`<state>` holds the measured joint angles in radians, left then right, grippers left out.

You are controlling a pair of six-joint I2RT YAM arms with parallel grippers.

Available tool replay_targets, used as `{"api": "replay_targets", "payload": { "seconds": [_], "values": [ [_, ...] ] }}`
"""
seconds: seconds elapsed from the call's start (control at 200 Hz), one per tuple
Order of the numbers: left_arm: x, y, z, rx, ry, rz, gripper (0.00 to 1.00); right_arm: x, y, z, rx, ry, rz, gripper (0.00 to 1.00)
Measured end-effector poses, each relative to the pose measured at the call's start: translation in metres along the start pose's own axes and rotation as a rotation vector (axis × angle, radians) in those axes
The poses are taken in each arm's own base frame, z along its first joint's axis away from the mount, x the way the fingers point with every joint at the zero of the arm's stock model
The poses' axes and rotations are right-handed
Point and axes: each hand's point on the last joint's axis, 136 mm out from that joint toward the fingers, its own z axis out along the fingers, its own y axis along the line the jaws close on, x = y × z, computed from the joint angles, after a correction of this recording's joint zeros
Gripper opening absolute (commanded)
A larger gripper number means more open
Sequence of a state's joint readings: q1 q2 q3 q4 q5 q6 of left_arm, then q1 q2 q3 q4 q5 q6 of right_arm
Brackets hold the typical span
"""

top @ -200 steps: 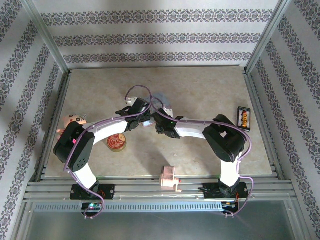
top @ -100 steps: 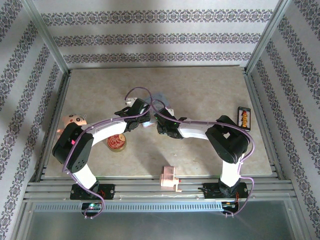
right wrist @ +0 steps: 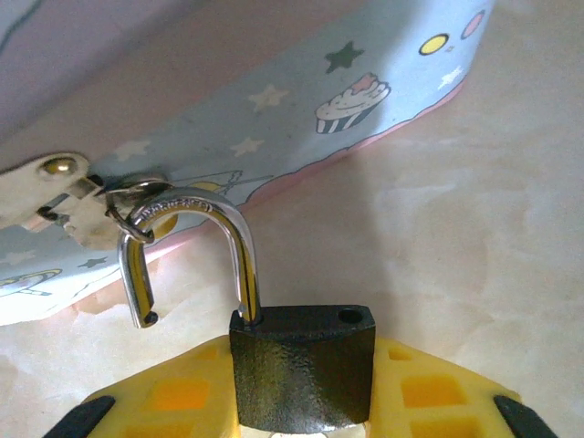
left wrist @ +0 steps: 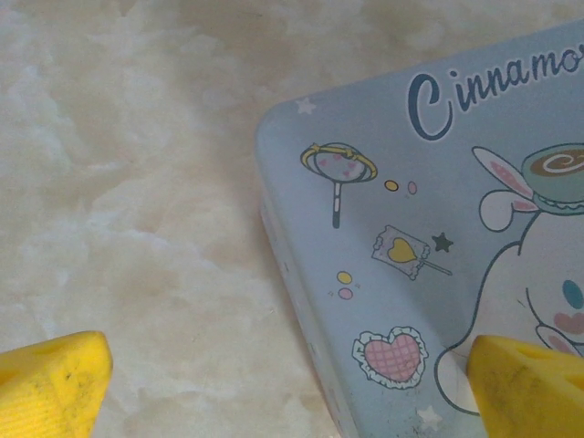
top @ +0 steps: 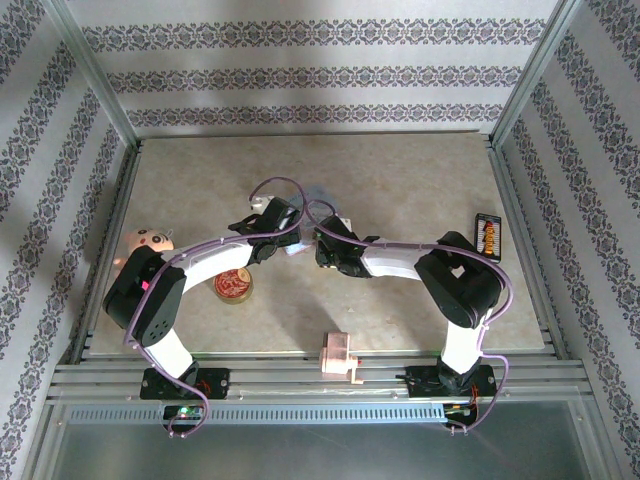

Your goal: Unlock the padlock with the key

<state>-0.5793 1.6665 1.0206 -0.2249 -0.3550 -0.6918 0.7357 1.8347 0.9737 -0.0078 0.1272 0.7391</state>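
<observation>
On your beige marbled table [top: 400, 170], the right gripper [right wrist: 301, 406] pinches the padlock [right wrist: 301, 360] by its body. The shackle [right wrist: 219, 214] is open and hooked through the hasp ring [right wrist: 137, 196] of the pale blue tin [right wrist: 274, 100]. Your left gripper [left wrist: 292, 392] hangs spread wide over the tin's corner.

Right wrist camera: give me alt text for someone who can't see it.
The right gripper clamps the dark padlock by its body. Its silver shackle stands open, one leg free, hooked through the hasp ring of a pale blue tin printed with stars, on a marbled table.
</observation>
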Motion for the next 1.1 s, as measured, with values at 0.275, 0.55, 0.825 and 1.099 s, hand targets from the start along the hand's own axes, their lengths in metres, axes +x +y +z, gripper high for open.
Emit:
{"api": "replay_targets", "payload": {
  "seconds": [0.275,0.55,0.825,1.099],
  "values": [
    [0.0019,-0.0007,-0.0004,0.009,0.007,-0.001,0.99,-0.0001,0.0018,0.0,-0.028,0.004,0.038,0.0],
    [0.0041,-0.0025,0.0001,0.024,0.012,-0.012,0.99,-0.002,0.002,0.0001,-0.061,0.004,0.098,0.0],
    [0.005,-0.0048,0.0009,0.039,0.011,-0.031,0.99,-0.0041,0.0021,0.0,-0.121,0.004,0.171,0.0],
    [0.0056,-0.0054,0.0014,0.044,0.011,-0.034,0.99,-0.0062,0.0036,0.0,-0.148,0.006,0.211,0.0]
  ]
}}
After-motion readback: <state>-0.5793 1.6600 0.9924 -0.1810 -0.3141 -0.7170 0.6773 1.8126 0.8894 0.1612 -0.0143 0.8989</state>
